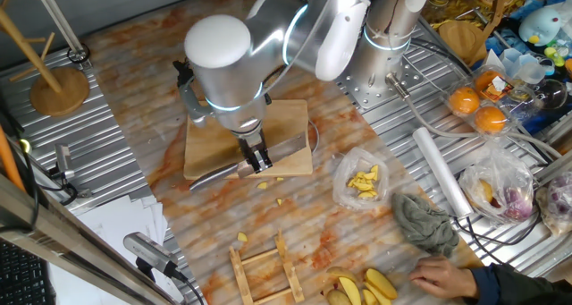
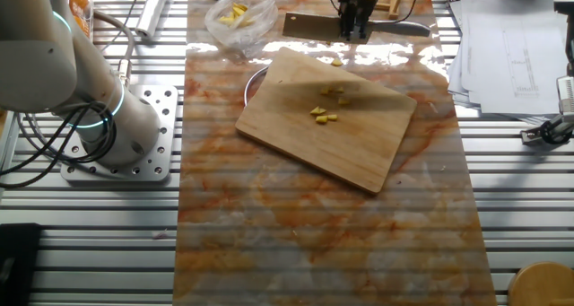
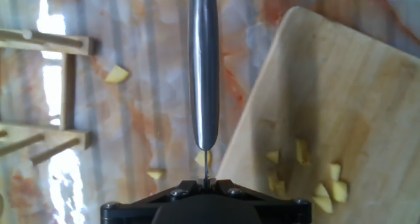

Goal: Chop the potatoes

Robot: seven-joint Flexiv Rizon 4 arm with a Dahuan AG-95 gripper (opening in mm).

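A marbled orange-and-white table top (image 2: pixel 314 225) on a ribbed metal bench carries a pale wooden cutting board (image 2: pixel 328 118). The black two-finger claw (image 1: pixel 259 161) is clamped on the back of the blade, next to the handle, of a steel cleaver (image 2: pixel 323 24) held edge-down above the table just off the board's edge. The potatoes (image 2: pixel 325 116), small pale-yellow chunks, sit on the board close beside the claw; a few strays (image 3: pixel 117 74) lie on the table on its other side. They look light, wet and slippery, likely to skid or crumble; I'd pinch one across its flat cut faces. I can read no writing or labels.
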